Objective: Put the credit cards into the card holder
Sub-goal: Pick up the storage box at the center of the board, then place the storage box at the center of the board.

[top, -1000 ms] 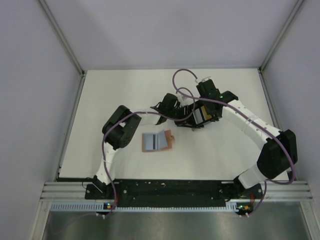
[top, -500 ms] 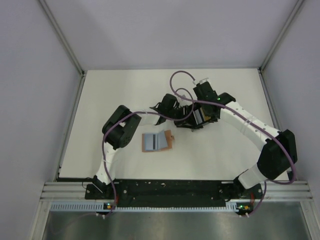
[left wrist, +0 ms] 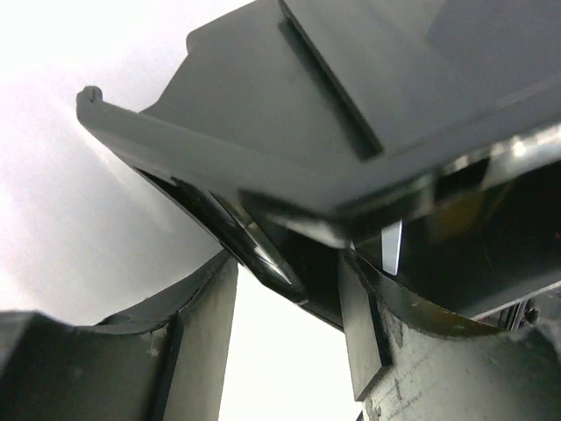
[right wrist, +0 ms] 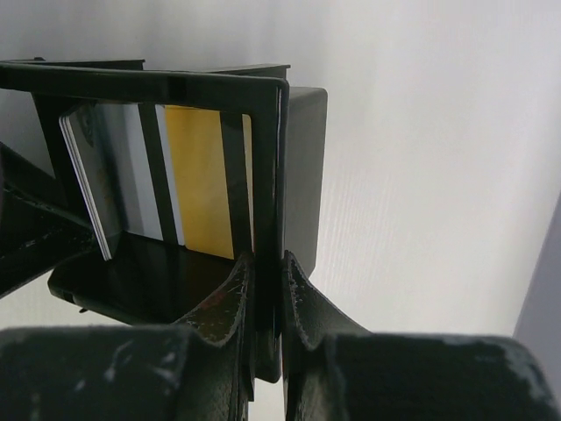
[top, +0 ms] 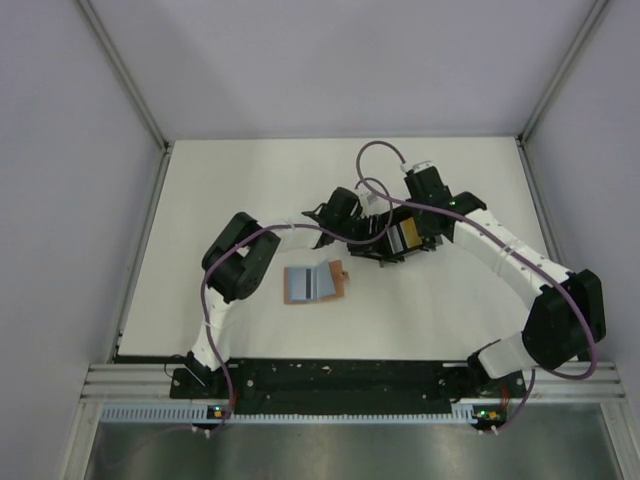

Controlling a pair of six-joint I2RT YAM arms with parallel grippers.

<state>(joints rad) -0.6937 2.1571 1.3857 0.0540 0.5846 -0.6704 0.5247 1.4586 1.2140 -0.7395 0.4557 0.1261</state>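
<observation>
The card holder lies open on the table, its tan outside and pale blue-grey inside both showing. My right gripper is shut on one wall of a black open tray, seen in the right wrist view, and holds it tipped up. Inside the tray a yellow-orange card and a light blue card lean against its bottom. My left gripper is open, and its jaws sit around the tray's lower corner without closing on it.
Both arms meet over the middle of the white table, just behind and to the right of the card holder. Grey walls and metal rails enclose the table on three sides.
My right gripper shifted left with the tray, then came back right and a little nearer. My left gripper followed slightly to the right. The card holder has not moved.
</observation>
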